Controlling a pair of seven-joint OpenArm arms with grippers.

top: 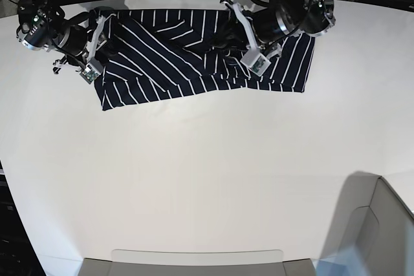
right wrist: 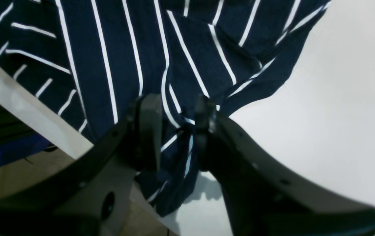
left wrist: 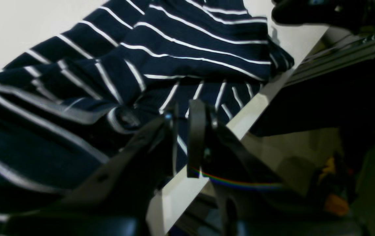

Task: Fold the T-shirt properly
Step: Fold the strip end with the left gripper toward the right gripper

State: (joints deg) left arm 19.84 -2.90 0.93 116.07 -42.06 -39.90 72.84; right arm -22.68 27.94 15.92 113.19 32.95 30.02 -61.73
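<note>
The T-shirt, dark navy with thin white stripes, lies crumpled along the far edge of the white table. My left gripper sits low over the shirt's rumpled hem at the table's edge. Its fingers stand narrowly apart, with striped cloth showing through the gap. My right gripper is open at the shirt's other end. Its fingers straddle a hanging fold of the shirt by the table's edge. In the base view the two arms flank the shirt.
The table edge runs just beside the left gripper, with a metal frame and floor clutter beyond it. A grey bin stands at the near right corner. A flat grey tray lies along the near edge.
</note>
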